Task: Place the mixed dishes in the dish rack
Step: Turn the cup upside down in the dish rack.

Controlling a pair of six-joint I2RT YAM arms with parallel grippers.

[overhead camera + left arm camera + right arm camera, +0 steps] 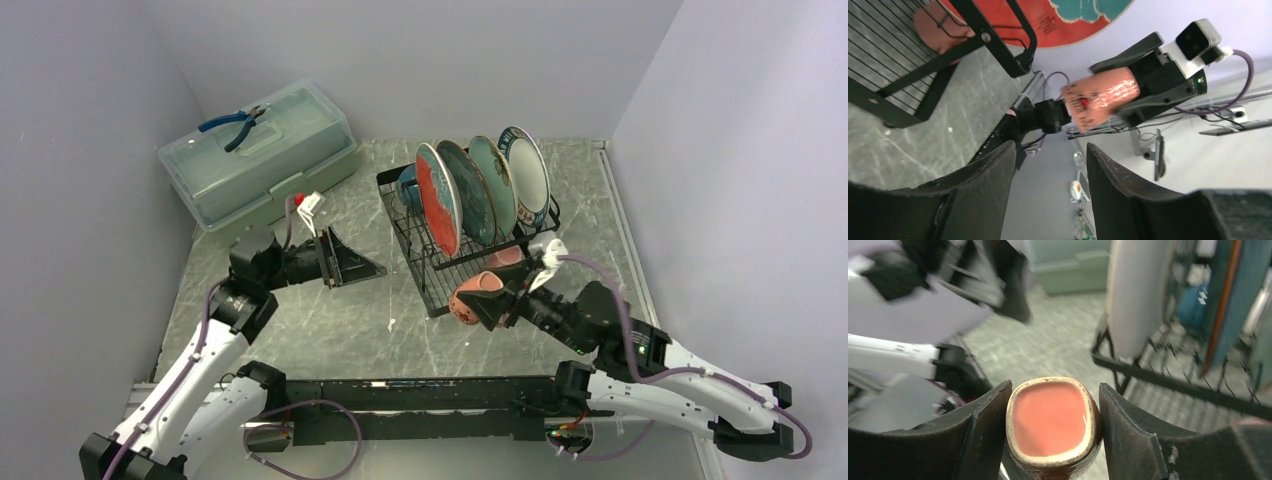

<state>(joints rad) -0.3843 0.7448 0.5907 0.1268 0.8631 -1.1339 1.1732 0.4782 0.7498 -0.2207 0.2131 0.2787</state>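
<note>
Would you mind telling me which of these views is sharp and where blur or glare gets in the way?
Top external: evenly lit, sharp, soft shadows only. Left wrist: sharp, except for motion blur on the pink mug. Right wrist: that mug is crisp, but the left arm and the dish rack behind it are blurred.

The pink mug (477, 295), red floral plate (437, 198) and teal plate (466, 192) show against the black rack (415, 245).

Right gripper (1109, 94) holding pink mug (1098, 102), dish rack (985, 36) beside
</note>
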